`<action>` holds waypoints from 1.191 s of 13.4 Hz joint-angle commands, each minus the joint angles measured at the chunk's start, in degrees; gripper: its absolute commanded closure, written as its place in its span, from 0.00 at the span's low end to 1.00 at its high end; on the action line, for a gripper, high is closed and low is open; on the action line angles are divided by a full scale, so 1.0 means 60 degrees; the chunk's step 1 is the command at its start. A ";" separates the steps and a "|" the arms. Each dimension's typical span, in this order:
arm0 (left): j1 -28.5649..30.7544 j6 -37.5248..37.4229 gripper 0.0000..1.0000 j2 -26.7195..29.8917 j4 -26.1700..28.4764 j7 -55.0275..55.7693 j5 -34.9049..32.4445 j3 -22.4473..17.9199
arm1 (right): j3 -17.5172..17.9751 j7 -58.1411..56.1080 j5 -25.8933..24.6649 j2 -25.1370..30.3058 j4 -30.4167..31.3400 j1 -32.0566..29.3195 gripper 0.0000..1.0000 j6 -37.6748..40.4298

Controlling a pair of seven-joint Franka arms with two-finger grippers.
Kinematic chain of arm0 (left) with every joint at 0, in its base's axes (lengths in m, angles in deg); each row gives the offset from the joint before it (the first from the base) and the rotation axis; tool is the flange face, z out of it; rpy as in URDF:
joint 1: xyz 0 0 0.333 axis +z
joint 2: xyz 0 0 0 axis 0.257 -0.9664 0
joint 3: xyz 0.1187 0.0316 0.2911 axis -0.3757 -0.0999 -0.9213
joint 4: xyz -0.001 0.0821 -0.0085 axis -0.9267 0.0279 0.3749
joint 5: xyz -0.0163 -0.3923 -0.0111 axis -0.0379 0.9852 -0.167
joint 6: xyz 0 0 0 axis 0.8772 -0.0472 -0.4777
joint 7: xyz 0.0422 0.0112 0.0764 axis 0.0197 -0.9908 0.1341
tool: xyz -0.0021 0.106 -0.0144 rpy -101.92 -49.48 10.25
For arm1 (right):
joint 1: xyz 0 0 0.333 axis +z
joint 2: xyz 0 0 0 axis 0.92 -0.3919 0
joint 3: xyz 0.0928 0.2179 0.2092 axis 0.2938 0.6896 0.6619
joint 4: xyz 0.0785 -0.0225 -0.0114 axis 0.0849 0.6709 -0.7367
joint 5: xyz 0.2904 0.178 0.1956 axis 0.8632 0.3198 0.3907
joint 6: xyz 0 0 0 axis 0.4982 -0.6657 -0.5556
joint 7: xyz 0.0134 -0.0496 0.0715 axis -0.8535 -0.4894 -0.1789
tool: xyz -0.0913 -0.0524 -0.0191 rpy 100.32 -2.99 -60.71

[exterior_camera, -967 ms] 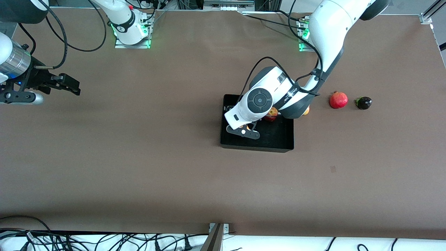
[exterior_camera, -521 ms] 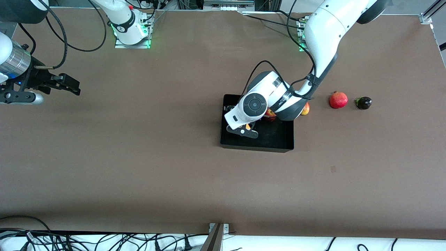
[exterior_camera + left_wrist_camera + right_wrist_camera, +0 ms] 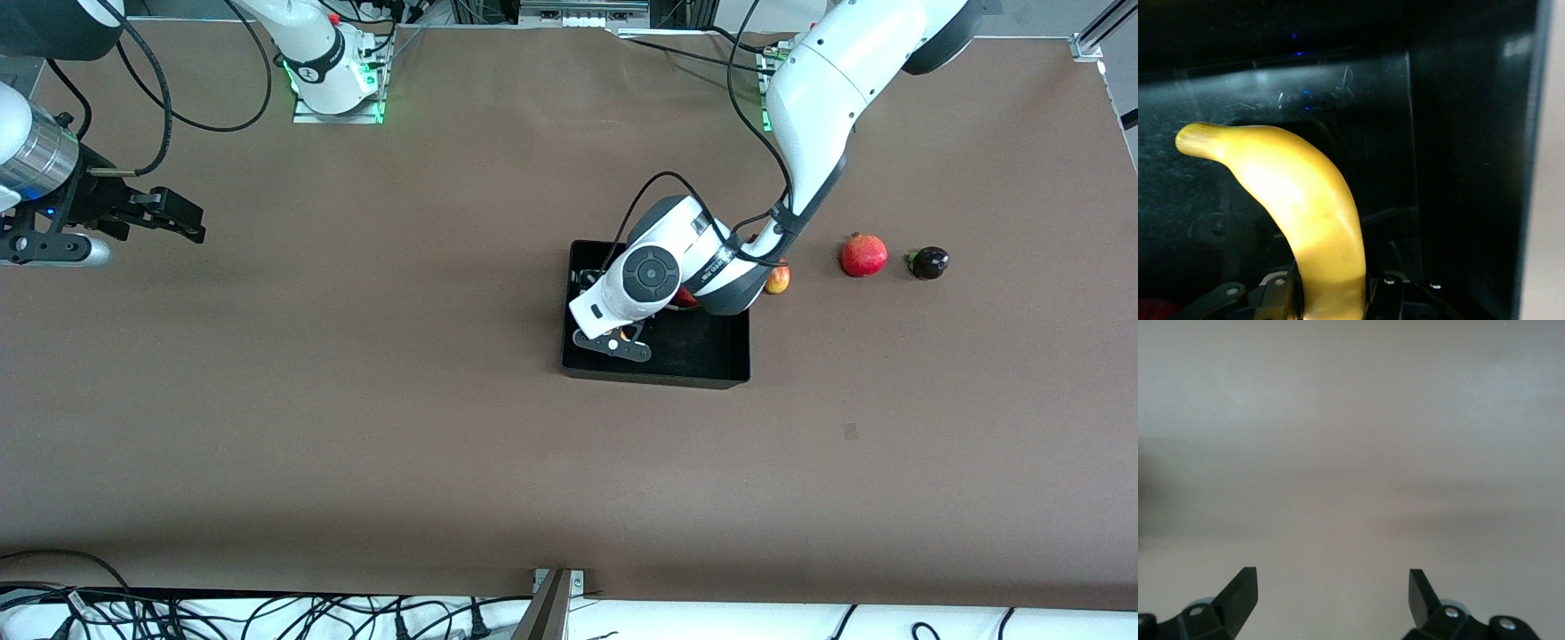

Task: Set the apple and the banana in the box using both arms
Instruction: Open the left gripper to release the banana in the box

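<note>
our left claw [image 3: 613,340] has sunk lower into the box [image 3: 711,356], clamping the banana [image 3: 1305,213]. our right claw [image 3: 1331,597] waits wide over the brown table [image 3: 356,427].

Left arm reaches from its base down over the bench, elbow bent, wrist angled low. Left gripper [image 3: 1331,300] sits down inside the box [image 3: 711,356], jaws clamped on the banana [image 3: 1305,213], which sticks out ahead of the fingers. Right arm waits at its own end of the bench, wrist level. Right gripper [image 3: 1333,595] hovers over bare bench, jaws spread wide, nothing between them.
</note>
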 commanded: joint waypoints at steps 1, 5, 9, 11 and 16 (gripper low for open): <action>-0.0090 0.0147 0.83 -0.0119 0.0003 0.0131 -0.0221 -0.0129 | 0.0081 -0.0014 -0.0102 -0.0016 -0.0099 -0.0092 0.00 -0.0034; 0.0173 -0.0130 0.00 0.0230 -0.0114 0.0000 -0.0279 -0.0158 | 0.0081 -0.0014 -0.0102 -0.0016 -0.0099 -0.0092 0.00 -0.0019; 0.0933 -0.2088 0.00 0.2028 -0.0422 0.0000 -0.0236 -0.0129 | 0.0081 -0.0014 -0.0102 -0.0016 -0.0099 -0.0092 0.00 -0.0019; 0.1460 -0.3099 0.00 0.3041 -0.0859 -0.0029 -0.0162 -0.0114 | 0.0081 -0.0014 -0.0102 -0.0016 -0.0099 -0.0092 0.00 -0.0019; 0.2852 -0.7433 0.00 0.3982 -0.3288 -0.0451 -0.0133 -0.0041 | 0.0081 -0.0014 -0.0102 -0.0030 -0.0099 -0.0092 0.00 -0.0034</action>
